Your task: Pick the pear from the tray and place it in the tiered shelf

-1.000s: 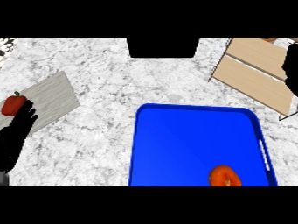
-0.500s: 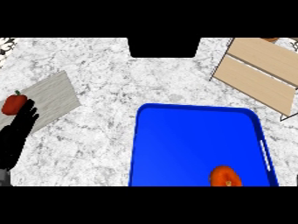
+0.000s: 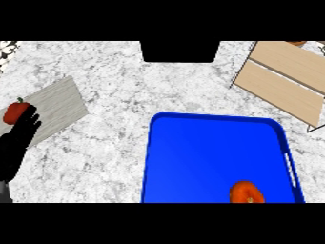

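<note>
You see the blue tray lying on the marble counter, lower centre to right in the head view. An orange-red rounded fruit sits inside the tray near its lower right corner, cut partly by the lower edge of the view. No hand touches it.

The tiered shelf stands at the upper right — pale wooden boards on a thin black frame, well apart from the orange-red fruit.

Your left hand shows at the left edge, fingers straight and relaxed, holding nothing. Its fingertips lie beside a small red fruit with a green stem, which rests on a grey board — whether they touch cannot be told.

Your right hand does not appear in this view.

A dark rectangular opening sits at the top centre of the counter.
</note>
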`<state>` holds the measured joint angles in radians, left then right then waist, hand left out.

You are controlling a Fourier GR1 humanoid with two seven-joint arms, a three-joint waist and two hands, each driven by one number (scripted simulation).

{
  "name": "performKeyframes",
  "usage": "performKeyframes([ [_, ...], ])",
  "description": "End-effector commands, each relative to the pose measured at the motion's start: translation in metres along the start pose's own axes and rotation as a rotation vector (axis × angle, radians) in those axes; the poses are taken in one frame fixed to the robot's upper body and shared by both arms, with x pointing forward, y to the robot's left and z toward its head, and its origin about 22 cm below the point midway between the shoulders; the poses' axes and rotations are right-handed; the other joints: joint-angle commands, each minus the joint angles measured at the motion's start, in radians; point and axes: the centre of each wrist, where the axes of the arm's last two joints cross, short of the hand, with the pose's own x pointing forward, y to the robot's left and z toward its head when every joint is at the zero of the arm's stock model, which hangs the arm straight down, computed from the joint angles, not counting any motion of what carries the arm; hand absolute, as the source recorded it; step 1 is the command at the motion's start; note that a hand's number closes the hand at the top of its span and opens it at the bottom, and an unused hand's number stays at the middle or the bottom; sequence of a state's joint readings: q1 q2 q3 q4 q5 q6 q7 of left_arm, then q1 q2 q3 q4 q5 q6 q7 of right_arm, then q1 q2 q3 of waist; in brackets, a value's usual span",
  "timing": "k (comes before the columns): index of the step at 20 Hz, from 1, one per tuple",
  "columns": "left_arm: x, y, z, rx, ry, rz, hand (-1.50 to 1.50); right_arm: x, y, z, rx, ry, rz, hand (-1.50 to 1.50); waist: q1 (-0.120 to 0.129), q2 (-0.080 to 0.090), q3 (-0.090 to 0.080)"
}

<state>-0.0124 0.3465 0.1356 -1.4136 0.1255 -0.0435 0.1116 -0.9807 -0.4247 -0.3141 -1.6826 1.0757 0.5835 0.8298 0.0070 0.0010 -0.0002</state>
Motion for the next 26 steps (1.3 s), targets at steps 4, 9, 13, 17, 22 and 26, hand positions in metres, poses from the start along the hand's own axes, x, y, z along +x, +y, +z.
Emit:
performKeyframes([
  [4, -0.020, -0.005, 0.002, -0.008, 0.015, 0.005, 0.00, -0.012, 0.026, -0.039, -0.002, 0.073, -0.052, 1.50, 0.005, 0.002, 0.000],
  [9, -0.005, 0.006, -0.001, 0.019, 0.003, 0.007, 0.00, -0.034, 0.066, -0.049, 0.036, 0.100, -0.021, 1.50, 0.001, 0.002, 0.000],
  [13, -0.007, -0.007, 0.000, 0.019, -0.006, 0.005, 0.00, -0.070, 0.061, -0.074, -0.045, 0.221, -0.115, -1.50, 0.000, 0.003, 0.000],
  [17, -0.015, 0.011, 0.005, 0.008, 0.001, -0.005, 0.00, -0.073, 0.052, -0.084, 0.038, 0.158, 0.024, -1.50, 0.002, 0.001, 0.000],
  [22, 0.003, 0.013, 0.004, -0.009, 0.010, -0.007, 0.00, -0.078, 0.077, -0.090, 0.007, 0.129, -0.085, -1.50, 0.007, 0.001, 0.000],
  [26, -0.014, -0.006, 0.006, -0.004, 0.007, 0.008, 0.00, -0.074, 0.066, -0.082, -0.021, 0.120, -0.230, -1.50, -0.001, -0.001, 0.000],
])
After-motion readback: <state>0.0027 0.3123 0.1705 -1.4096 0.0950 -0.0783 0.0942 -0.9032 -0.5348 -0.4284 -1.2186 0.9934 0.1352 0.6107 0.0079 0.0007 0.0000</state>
